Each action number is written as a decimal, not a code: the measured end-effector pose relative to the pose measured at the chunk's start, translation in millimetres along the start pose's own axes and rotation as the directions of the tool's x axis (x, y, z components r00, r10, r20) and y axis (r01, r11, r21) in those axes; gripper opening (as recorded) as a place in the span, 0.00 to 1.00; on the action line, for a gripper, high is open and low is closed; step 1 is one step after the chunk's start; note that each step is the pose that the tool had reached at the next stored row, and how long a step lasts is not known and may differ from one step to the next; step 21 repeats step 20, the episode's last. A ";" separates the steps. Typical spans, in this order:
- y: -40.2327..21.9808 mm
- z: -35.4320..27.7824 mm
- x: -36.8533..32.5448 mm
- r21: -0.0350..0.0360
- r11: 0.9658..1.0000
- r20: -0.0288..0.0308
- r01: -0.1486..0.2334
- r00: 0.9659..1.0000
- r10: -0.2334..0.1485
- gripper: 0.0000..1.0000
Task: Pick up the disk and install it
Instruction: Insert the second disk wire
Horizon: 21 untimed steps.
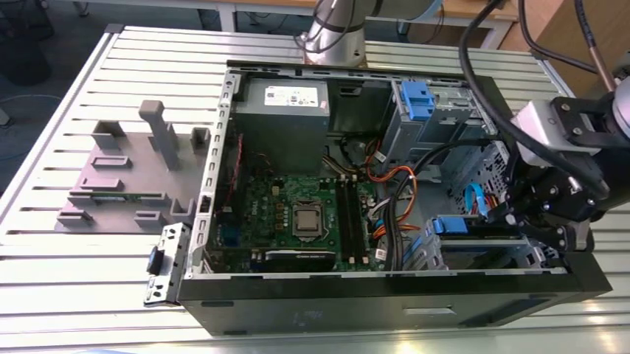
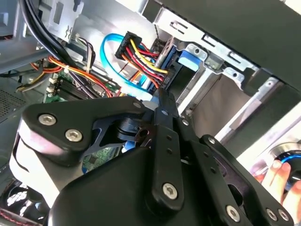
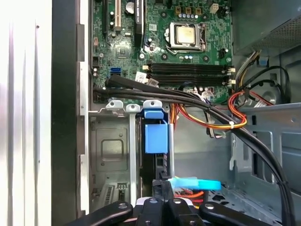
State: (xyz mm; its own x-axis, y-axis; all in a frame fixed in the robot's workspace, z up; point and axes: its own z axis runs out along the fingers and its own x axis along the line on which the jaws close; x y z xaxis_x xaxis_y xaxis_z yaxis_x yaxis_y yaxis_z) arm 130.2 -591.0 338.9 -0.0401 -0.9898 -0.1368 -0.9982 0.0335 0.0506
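The disk (image 1: 455, 225) sits on edge in the drive cage at the corner of the open computer case (image 1: 394, 295) toward the exterior view's right. What shows of it is the blue plastic bracket with its pull tab, plus a thin dark edge seen in the first wrist view (image 3: 156, 136). Its faces are hidden by the cage walls, so whether any print is on it cannot be told.

Findings, from the exterior view's left to its right:
- A grey stand (image 1: 128, 173) with upright posts rests on the slatted table (image 1: 59, 88), just beside the case.
- The motherboard (image 1: 295, 214) lies flat inside the case. Above it is the power supply (image 1: 285, 99) with 1 white label, whose print cannot be read.
- Orange, red and yellow cables (image 1: 394, 192) run between the board and the drive bays.
- The gripper (image 1: 502, 215) hangs over the cage. In both wrist views its 2 fingers are drawn together with nothing seen between them. The tips (image 3: 164, 181) are right at the disk's end, next to a light blue cable (image 3: 195, 183).
- A person's fingers (image 2: 277, 181) show at the edge of the second wrist view.
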 end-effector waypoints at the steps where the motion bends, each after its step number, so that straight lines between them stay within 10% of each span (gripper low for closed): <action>1: -0.6 -2.3 -0.3 0.000 1.000 0.000 0.000 1.000 0.000 0.11; 13: -6.9 -29.5 -4.3 -0.003 1.000 -0.001 0.000 1.000 0.000 0.11; 21: -6.8 -30.4 -4.5 -0.003 1.000 0.000 0.000 1.000 0.000 0.11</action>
